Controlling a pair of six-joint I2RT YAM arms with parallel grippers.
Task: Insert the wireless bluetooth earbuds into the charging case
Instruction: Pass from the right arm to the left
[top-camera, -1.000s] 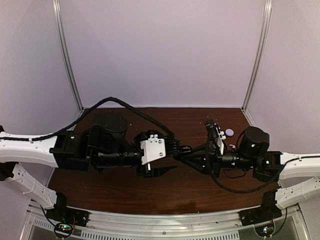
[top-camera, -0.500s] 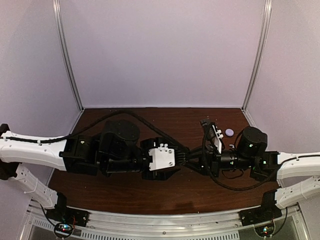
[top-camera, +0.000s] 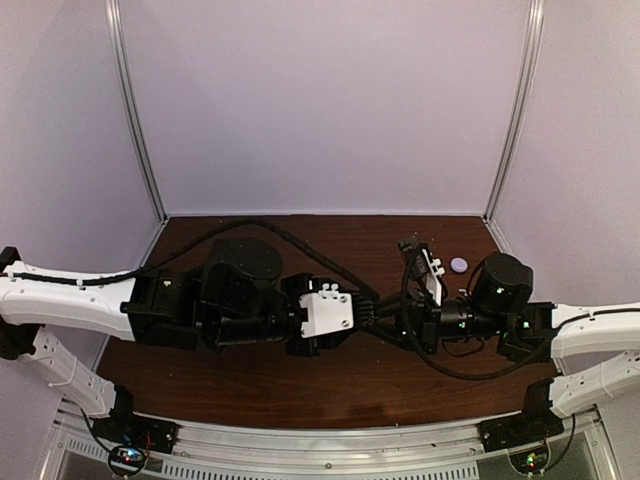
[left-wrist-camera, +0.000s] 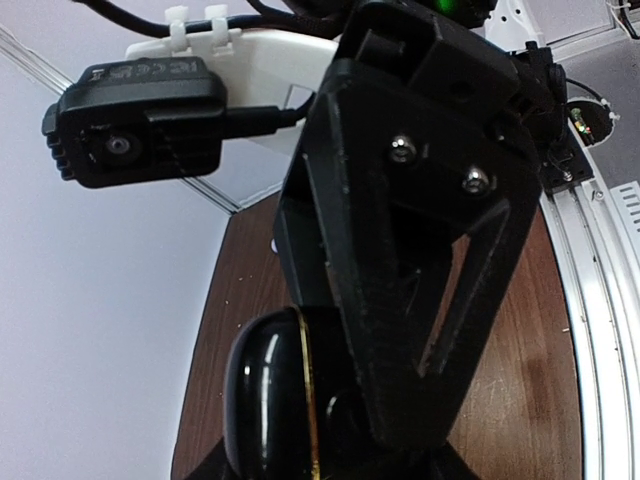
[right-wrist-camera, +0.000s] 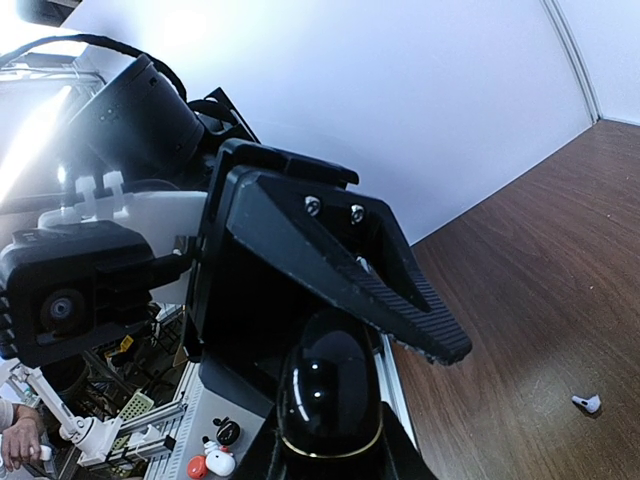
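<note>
A glossy black charging case (right-wrist-camera: 330, 395) with a gold seam stands up between the fingers of my right gripper (right-wrist-camera: 330, 450), which is shut on its lower half. In the top view both grippers meet at mid-table, the left gripper (top-camera: 362, 312) nose to nose with the right gripper (top-camera: 388, 318). One ridged left finger (right-wrist-camera: 400, 290) lies over the case's top; contact is unclear. The left wrist view shows the case (left-wrist-camera: 262, 400) low down, half hidden by a right finger (left-wrist-camera: 400, 300). One white earbud (right-wrist-camera: 587, 403) lies on the table. The other earbuds are out of view.
A small pale round disc (top-camera: 458, 264) lies on the brown table (top-camera: 300, 380) at the back right, beside the right arm. White walls close the back and sides. A metal rail (top-camera: 330, 440) runs along the near edge.
The left arm has slid right until its gripper meets the right gripper, and its jaws have narrowed. The right gripper has edged slightly left, still holding the case.
</note>
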